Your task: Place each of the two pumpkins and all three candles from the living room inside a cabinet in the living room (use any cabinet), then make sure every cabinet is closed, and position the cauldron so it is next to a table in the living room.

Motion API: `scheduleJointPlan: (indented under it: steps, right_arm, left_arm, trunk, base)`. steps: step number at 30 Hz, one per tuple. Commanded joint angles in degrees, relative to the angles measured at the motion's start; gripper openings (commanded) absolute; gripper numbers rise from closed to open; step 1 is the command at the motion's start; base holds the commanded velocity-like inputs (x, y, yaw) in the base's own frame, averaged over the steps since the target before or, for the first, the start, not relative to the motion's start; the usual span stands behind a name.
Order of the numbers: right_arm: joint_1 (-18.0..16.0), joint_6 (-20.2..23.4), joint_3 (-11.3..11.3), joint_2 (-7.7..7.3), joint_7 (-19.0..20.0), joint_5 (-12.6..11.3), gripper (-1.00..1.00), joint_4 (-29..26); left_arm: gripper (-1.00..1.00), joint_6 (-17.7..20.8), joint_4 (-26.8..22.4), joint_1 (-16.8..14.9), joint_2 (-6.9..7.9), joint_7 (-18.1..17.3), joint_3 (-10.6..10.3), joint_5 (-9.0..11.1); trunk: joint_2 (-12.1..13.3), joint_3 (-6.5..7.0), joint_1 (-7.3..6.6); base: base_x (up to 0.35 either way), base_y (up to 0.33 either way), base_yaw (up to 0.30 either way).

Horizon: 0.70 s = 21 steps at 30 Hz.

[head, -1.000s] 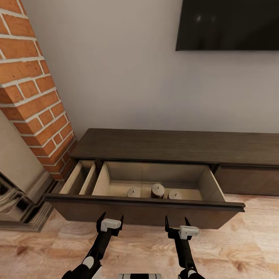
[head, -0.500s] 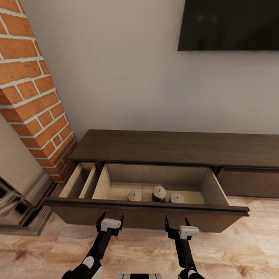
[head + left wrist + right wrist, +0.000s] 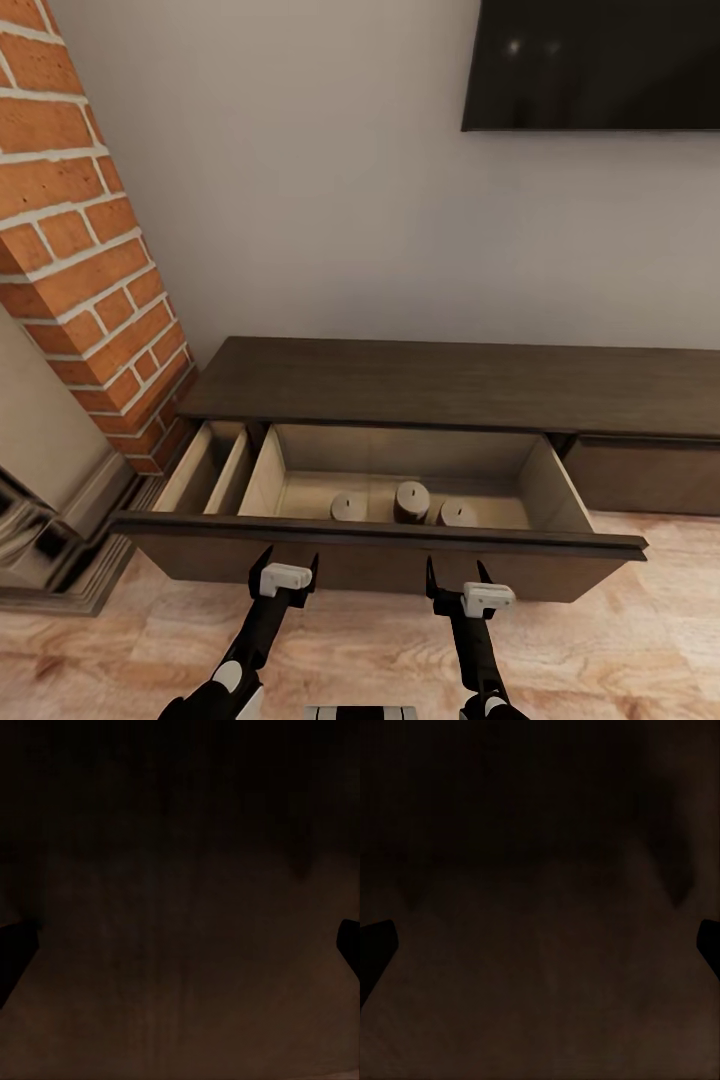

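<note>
My left fingers [image 3: 288, 560] are spread and empty, their tips right at the dark front of the pulled-out drawer [image 3: 380, 555]; my right fingers [image 3: 460, 572] are spread the same way beside them, also at that front. Just behind the front panel, three candles [image 3: 411, 500] stand in a row on the drawer's pale floor, the middle one tallest. The drawer belongs to the low dark cabinet [image 3: 450, 385] against the wall, with a brick column [image 3: 80, 230] to its left and a black screen [image 3: 595, 65] above.

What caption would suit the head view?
Three candles sit in the cabinet's open drawer, both open grippers poised before it.
</note>
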Motion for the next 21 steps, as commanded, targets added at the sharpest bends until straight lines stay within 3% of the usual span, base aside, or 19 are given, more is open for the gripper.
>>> scheduleJointPlan:
  steps: [1, 21]
  right_arm:
    - [-0.04, -0.18, 0.50, -0.02, -0.18, -0.54, 1.00, 0.04]
    - [-0.07, -0.18, 0.50, -0.02, -0.21, -0.56, 1.00, 0.04]
  left_arm:
    - [1.00, -0.22, 0.02, -0.08, 0.05, 0.61, -0.50, 0.12]
    - [1.00, -0.57, -0.04, -0.07, 0.15, 0.53, -0.58, 0.11]
  trunk:
    - [-0.02, -0.04, -0.01]
    - [-0.02, -0.04, -0.01]
  base:
    - [0.028, 0.000, 0.000]
    - [0.027, 0.000, 0.000]
